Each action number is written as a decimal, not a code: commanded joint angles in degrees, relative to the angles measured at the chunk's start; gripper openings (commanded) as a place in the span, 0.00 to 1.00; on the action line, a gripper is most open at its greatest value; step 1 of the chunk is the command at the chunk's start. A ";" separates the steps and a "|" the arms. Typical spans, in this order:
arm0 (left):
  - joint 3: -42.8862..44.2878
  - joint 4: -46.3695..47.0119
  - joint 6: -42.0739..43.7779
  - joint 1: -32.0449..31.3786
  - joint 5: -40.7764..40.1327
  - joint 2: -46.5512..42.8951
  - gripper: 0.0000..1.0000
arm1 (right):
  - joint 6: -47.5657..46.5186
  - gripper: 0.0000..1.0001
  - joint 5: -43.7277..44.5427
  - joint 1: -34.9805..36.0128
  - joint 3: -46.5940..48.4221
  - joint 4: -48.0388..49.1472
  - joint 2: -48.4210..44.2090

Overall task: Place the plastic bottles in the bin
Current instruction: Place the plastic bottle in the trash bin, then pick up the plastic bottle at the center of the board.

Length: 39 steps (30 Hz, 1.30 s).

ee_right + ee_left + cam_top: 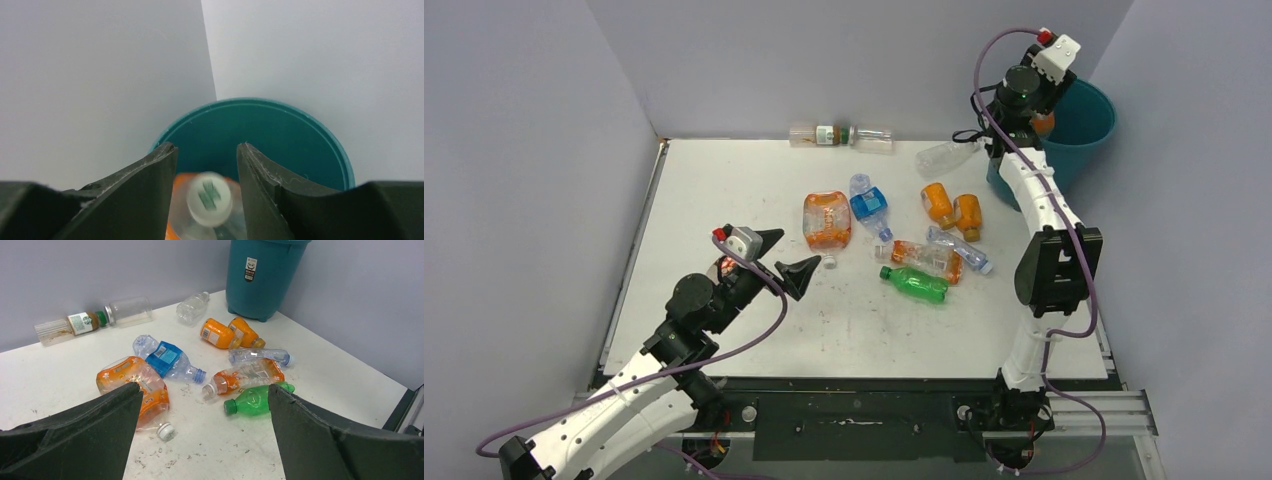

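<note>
The teal bin stands at the far right corner. My right gripper hangs over the bin's mouth. An orange bottle with a white cap shows blurred between its parted fingers, with gaps beside the cap. Several plastic bottles lie mid-table: an orange-labelled jug, a blue-labelled one, two orange ones, a green one and clear ones. My left gripper hovers open at the table's left, holding nothing. Its view shows the green bottle and the jug just ahead of its fingers.
Two clear bottles lie against the back wall, and another clear one lies beside the bin. Grey walls close in the table on the left, back and right. A white cap sits on the jug.
</note>
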 commanded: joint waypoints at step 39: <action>6.53 -8.88 2.00 -2.53 -4.99 7.33 0.96 | 28.65 0.96 -47.09 14.01 -65.06 -24.74 -47.15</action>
